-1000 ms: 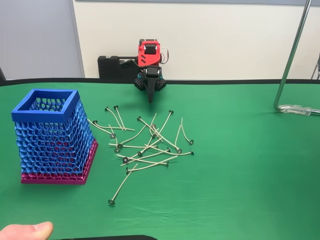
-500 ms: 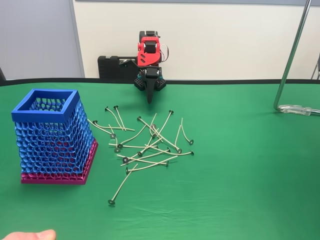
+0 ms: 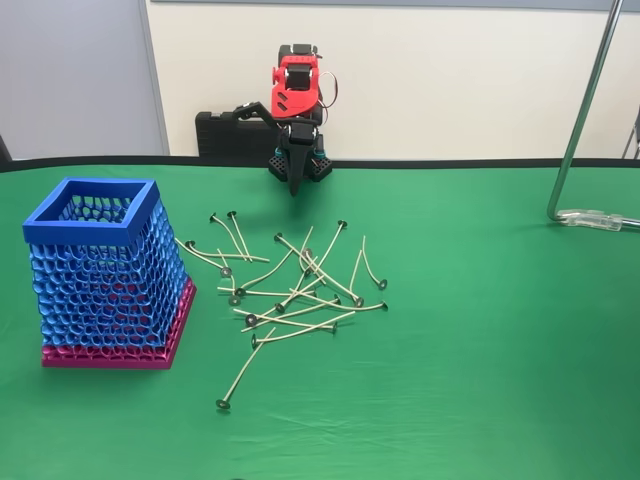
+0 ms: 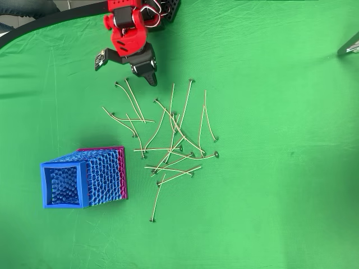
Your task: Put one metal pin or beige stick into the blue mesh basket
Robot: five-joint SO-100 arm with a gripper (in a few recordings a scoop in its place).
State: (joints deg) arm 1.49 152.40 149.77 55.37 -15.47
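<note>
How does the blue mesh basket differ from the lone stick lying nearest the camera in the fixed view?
The blue mesh basket stands upright; the lone stick lies flat. The basket is broad and latticed; the stick is thin and slightly curved. The basket is blue with a pink base; the stick is beige with a dark head. Both rest on the green cloth.

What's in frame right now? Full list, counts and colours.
Basket: one, blue lattice walls with pink base, standing upright at the left of the fixed view, apart from the sticks.
Sticks: roughly twenty, beige with small dark round heads, scattered and crossing each other on the cloth right of the basket; one lies nearest the front edge, slightly off the pile.
Cloth: one, green, covering the table.
Metal stand: one, silver pole with a foot on the cloth, far right.
Black box: one, behind the table's back edge, against the wall.
Arm: one, red, at the back centre.
Gripper: black, pointing down, holding nothing, just behind the sticks; shut.
</note>
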